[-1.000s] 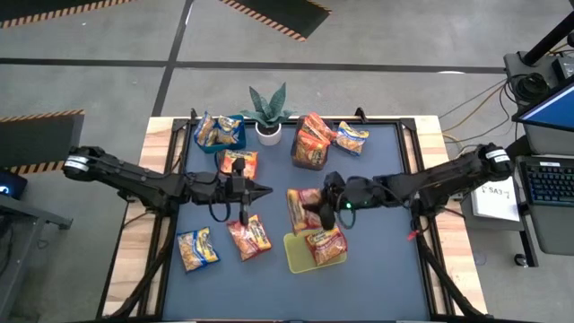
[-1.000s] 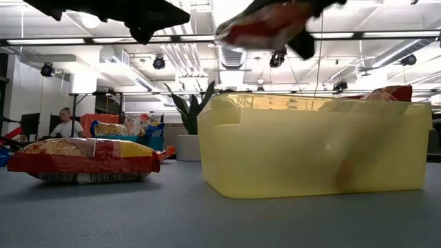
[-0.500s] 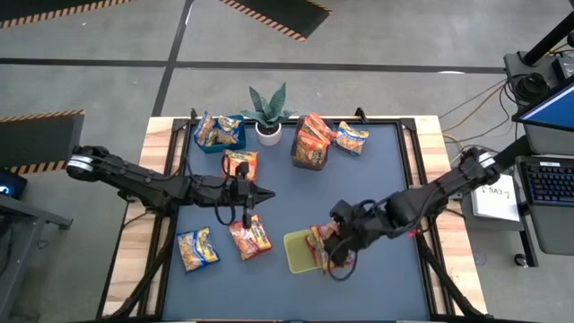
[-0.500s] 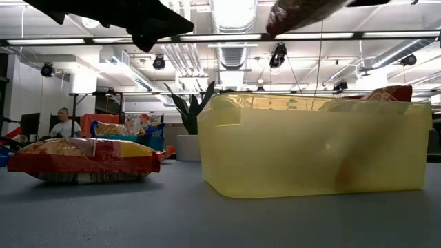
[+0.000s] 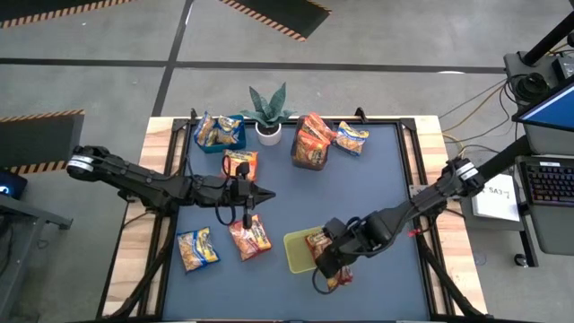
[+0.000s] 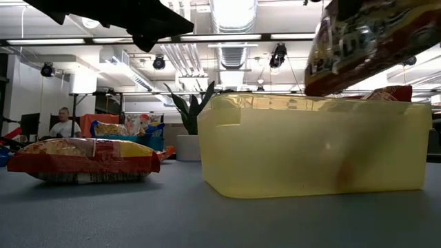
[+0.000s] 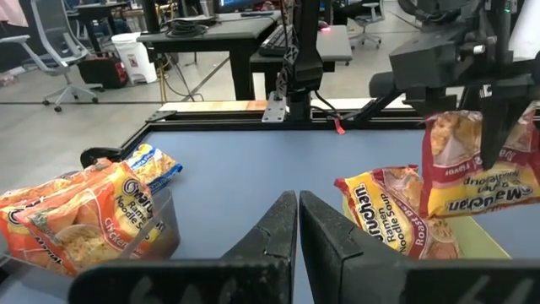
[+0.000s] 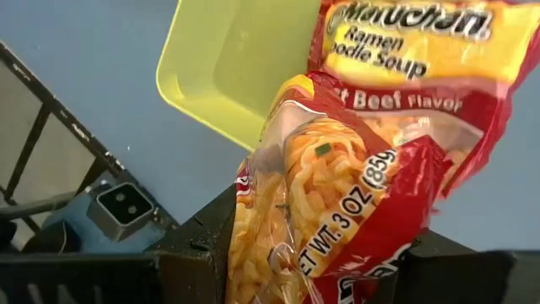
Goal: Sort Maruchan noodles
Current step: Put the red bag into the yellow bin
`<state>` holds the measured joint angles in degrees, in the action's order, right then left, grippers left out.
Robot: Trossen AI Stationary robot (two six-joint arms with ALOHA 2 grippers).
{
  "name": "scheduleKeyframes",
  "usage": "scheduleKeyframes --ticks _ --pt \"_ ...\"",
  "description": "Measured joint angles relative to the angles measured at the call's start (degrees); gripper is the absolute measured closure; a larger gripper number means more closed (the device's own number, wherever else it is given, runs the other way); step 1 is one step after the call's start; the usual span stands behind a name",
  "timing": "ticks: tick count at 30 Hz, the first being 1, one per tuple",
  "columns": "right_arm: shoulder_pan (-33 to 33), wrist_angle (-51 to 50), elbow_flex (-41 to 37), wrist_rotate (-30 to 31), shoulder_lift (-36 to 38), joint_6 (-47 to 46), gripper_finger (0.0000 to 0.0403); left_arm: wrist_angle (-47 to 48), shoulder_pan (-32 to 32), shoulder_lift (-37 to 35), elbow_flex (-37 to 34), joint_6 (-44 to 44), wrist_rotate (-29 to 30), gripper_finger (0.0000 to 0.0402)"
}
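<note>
My right gripper (image 5: 328, 262) is shut on a red Maruchan noodle packet (image 7: 468, 169), held above the near side of the yellow-green bin (image 5: 296, 254). A second red packet (image 7: 388, 211) lies in that bin. My left gripper (image 5: 265, 191) hovers shut and empty over the middle of the table. Other packets lie flat on the mat at the left (image 5: 196, 248), (image 5: 249, 237), (image 5: 239, 162). My right gripper pinches the red packet between its two fingers near one end (image 8: 283, 245). The fingers come slanting down from the table's right. The packet (image 6: 372, 41) hangs below them, tilted, clear of the bin's rim.
A blue bin (image 5: 218, 132) with packets stands at the far left, beside a potted plant (image 5: 267, 112). A clear bin (image 5: 311, 142) holds orange packets at the far middle, with one packet (image 5: 352, 137) next to it. A person sits in the room behind.
My right gripper has carried the red packet from the table's middle toward the near edge, over the yellow-green bin. It has tipped downward and rolled. The packet, roughly level before, now hangs below the fingers.
</note>
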<state>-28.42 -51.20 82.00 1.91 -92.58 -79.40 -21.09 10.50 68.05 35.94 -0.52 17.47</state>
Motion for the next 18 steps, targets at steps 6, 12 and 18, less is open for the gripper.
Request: scheduleKeyframes --ticks 6,12,18 --pt "2.5 0.2 0.9 1.7 -0.2 2.2 0.025 -0.1 0.0 0.0 0.0 0.0 0.0 0.0401" --pt "4.3 1.1 0.9 10.8 -0.1 7.5 0.025 0.0 0.0 0.1 0.0 0.0 0.0 0.0401" --pt "1.8 1.9 0.9 28.3 0.6 13.6 0.025 0.6 0.0 0.2 0.0 -2.0 0.0 0.0401"
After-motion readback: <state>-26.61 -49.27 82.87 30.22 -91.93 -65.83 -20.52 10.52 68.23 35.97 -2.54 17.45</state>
